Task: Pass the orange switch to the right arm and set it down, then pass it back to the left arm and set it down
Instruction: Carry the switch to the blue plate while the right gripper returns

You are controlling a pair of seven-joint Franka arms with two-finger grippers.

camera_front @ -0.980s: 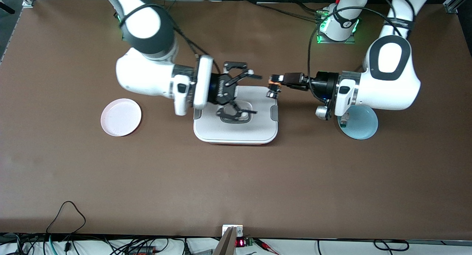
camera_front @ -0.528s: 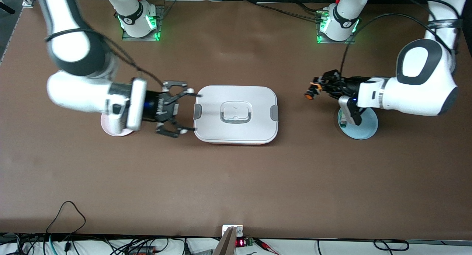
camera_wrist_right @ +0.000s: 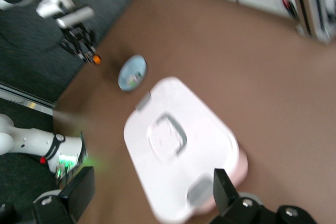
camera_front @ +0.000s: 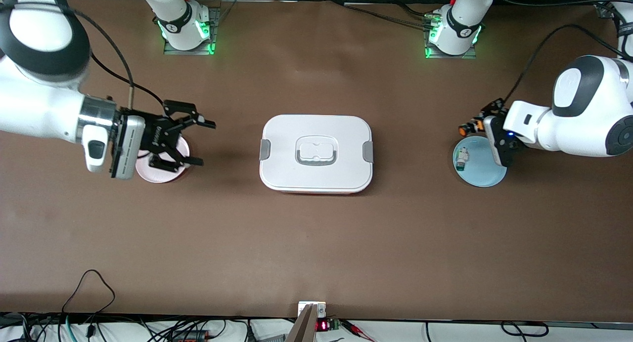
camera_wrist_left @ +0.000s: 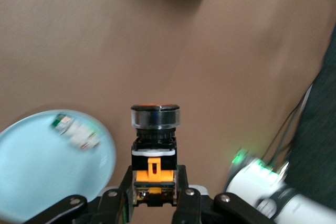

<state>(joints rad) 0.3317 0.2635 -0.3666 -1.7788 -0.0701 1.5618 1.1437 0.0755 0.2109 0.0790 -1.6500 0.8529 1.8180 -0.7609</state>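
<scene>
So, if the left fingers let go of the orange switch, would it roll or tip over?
Probably both. The orange switch has a round cap wider than its blocky body, so it looks top-heavy and could tip, then roll in an arc. It looks rigid, and the left gripper clamps only its base.

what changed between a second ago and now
Both arms pulled apart from over the box. The left gripper, shut on the orange switch, drew back over the blue plate. The open right gripper retreated over the pink plate. No handover happened. The box, both plates and the white-and-green component stayed put.
</scene>
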